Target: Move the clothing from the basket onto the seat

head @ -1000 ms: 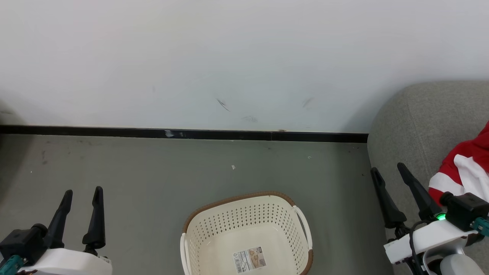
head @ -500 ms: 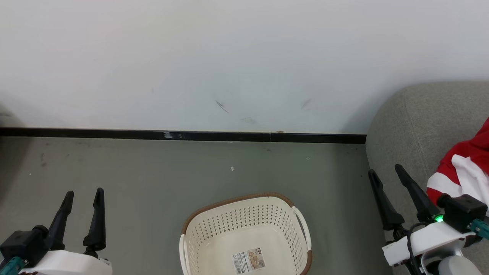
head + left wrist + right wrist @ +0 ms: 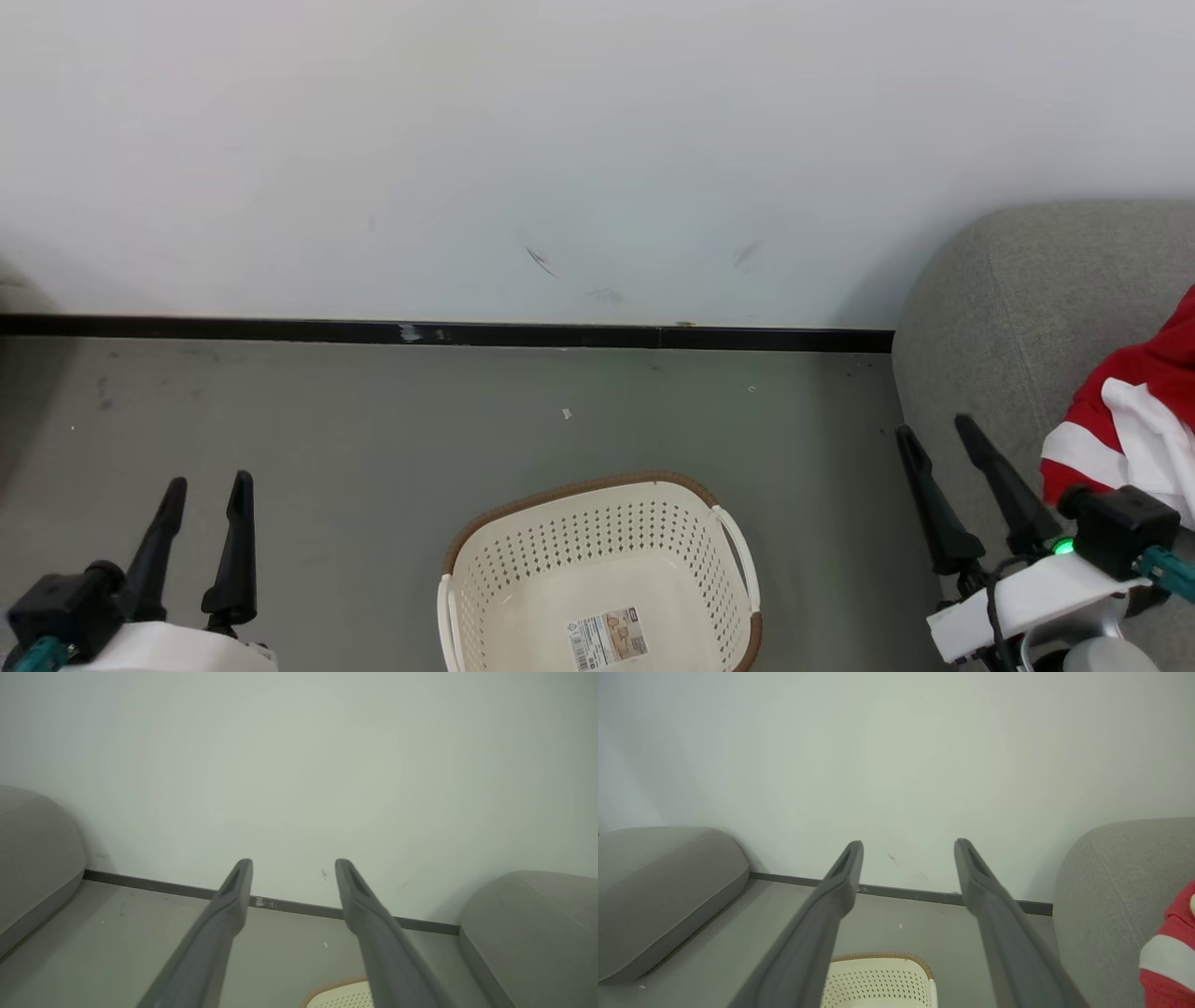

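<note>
Though scuffed low down with a few faint dark marks, plain white wall across the back, meeting a matt grey-green floor at a glossy black skirting strip; small white speck on the floor near that strip; standing upright mid-floor, well apart from the wall, a cream-white plastic basket with rows of round perforations, a brown woven-look rim, a looped side handle and a printed paper label flat on its smooth bottom; near side sliced off by the lower edge of the head view; to the right of the basket, a large grey woven-fabric sofa with a rounded corner and a thin seam line, mostly out of frame; lying on that sofa at the far right, soft red clothing with a broad white band and a white panel, cut by the frame edge, so cannot tell whether one garment or two; at the lower left, left gripper, long dark tapered fingers spread, jaws released over bare floor; at the lower right, right gripper, jaws released too, fingers parted against the sofa's flank, apart from the clothing, small green light glowing at the wrist; in both wrist views, another rounded grey cushioned seat at the left, only partly in frame.
</note>
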Controlling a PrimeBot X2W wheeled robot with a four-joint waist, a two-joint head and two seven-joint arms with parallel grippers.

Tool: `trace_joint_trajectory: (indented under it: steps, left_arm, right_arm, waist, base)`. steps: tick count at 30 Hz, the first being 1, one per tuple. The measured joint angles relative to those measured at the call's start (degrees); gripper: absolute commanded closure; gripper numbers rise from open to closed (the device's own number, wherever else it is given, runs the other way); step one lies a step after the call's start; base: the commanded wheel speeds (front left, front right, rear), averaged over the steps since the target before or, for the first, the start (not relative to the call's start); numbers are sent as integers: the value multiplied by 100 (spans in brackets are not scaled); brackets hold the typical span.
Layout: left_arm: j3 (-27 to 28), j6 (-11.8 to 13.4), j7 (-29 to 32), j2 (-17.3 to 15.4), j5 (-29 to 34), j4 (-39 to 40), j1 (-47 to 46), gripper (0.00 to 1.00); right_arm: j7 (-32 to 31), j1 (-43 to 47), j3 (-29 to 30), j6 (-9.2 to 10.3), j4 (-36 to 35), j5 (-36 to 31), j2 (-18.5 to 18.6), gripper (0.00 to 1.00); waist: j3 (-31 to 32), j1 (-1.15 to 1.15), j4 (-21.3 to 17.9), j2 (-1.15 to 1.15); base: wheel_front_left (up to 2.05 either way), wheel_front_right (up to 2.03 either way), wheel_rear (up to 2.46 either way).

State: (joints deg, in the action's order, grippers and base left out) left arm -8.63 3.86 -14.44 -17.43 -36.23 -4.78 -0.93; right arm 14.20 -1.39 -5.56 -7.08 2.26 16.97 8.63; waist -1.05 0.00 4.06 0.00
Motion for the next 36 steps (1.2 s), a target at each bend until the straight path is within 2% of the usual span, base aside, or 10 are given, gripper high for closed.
trace_joint_trajectory:
  steps: [6,13,23,36]
  left_arm:
    - [-127,2,26,330,-10,-280,162,100]
    - [-75,-26,134,370,-410,-298,168,100]
    - [71,-109,334,495,-966,-322,166,100]
    - [259,-209,604,664,-1703,-366,162,100]
  right_arm:
    - [-9,241,-97,3,279,16,-144,100]
    - [-9,262,-103,3,245,400,-153,100]
    - [-146,265,-22,3,231,1346,-208,100]
    - [-416,261,129,3,366,2383,-231,100]
  waist:
    - [0,0,0,0]
    - [0,0,-7,0]
    - [12,3,-44,0]
    - [65,43,-122,0]
  base:
    - [0,0,0]
    - [0,0,0]
    - [0,0,0]
    - [0,0,0]
